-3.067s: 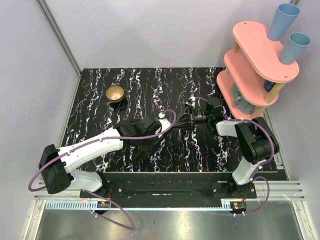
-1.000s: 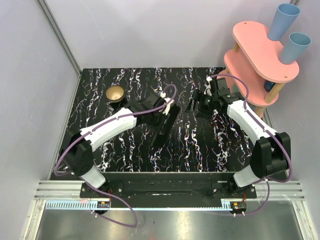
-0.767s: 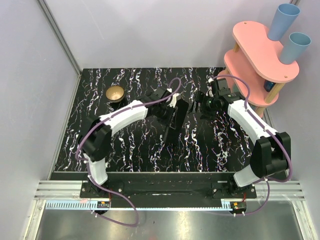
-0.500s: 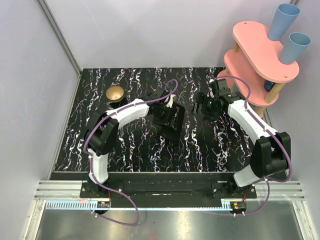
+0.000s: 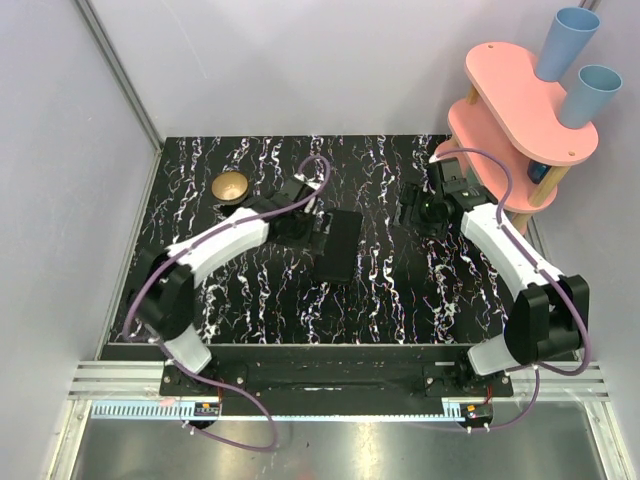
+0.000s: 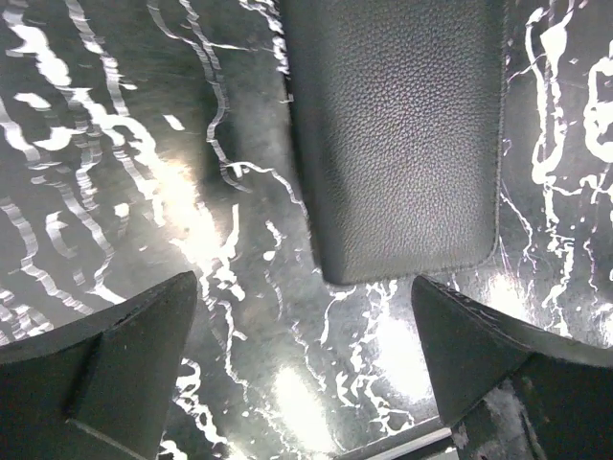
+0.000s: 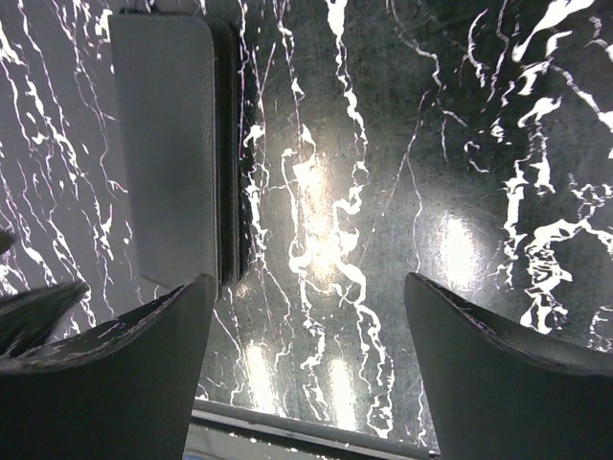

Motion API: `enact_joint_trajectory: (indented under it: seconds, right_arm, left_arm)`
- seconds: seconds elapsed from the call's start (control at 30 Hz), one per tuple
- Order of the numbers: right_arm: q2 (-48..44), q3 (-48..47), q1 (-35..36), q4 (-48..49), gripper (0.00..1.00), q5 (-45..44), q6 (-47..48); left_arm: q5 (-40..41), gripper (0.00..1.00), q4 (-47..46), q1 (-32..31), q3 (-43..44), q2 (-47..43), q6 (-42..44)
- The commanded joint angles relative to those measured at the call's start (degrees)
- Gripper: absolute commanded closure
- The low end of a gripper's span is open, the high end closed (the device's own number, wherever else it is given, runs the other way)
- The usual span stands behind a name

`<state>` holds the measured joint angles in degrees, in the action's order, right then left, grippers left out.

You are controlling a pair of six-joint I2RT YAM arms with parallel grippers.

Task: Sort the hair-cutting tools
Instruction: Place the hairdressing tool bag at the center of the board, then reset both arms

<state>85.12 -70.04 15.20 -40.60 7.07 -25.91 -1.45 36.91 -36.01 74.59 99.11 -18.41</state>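
The hair-cutting tools do not show in any view. A black folding case point(image 5: 338, 246) lies shut and flat on the marbled table, alone. My left gripper point(image 5: 312, 228) hovers just left of the case, open and empty. In the left wrist view the case's point(image 6: 393, 134) short end lies just beyond the left gripper point(image 6: 306, 359), apart from both fingers. My right gripper point(image 5: 415, 217) stands open to the right of the case, with a strip of table between them. In the right wrist view the case point(image 7: 168, 144) is at the upper left, and only bare table lies between the right gripper's point(image 7: 308, 355) fingers.
A small brass bowl point(image 5: 231, 186) sits at the back left of the table. A pink tiered shelf point(image 5: 510, 130) with two blue cups point(image 5: 565, 42) on top stands at the back right, close behind my right arm. Grey walls close in the table's left and back sides.
My left gripper opened, let go of the case and drew back to the left. The case now lies flat on the table. My right gripper shifted slightly right.
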Motion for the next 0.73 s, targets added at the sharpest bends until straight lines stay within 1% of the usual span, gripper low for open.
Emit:
enact_joint_trajectory:
  seconds: [0.0,0.2,0.3,0.4,0.53,0.7]
  right_arm:
    - [-6.1,0.4,-0.3,1.5,0.11,-6.7,-0.2]
    - [-12.7,2.9,-0.4,5.3,0.1,-11.3,-2.0]
    - [-15.3,3.2,-0.3,6.7,0.09,-11.8,-3.3]
    - [-18.4,4.4,-0.3,9.2,0.09,-10.3,-1.8]
    - [-21.1,5.1,-0.3,9.8,0.08,-10.9,-1.2]
    - [-22.0,5.3,-0.3,9.8,0.07,-10.4,-1.5]
  left_arm:
    - [8.9,0.01,-1.0,0.0,-4.1,-15.5,0.1]
    - [16.6,0.01,-0.6,-0.1,-7.9,-28.8,-2.9]
    - [18.1,0.01,-0.1,-0.1,-8.2,-33.4,-2.2]
    - [21.2,0.01,1.1,-0.1,-7.3,-36.9,-1.3]
    - [23.8,0.01,2.2,-0.1,-6.5,-38.5,1.8]
    - [25.4,0.01,2.6,-0.2,-7.0,-38.3,2.3]
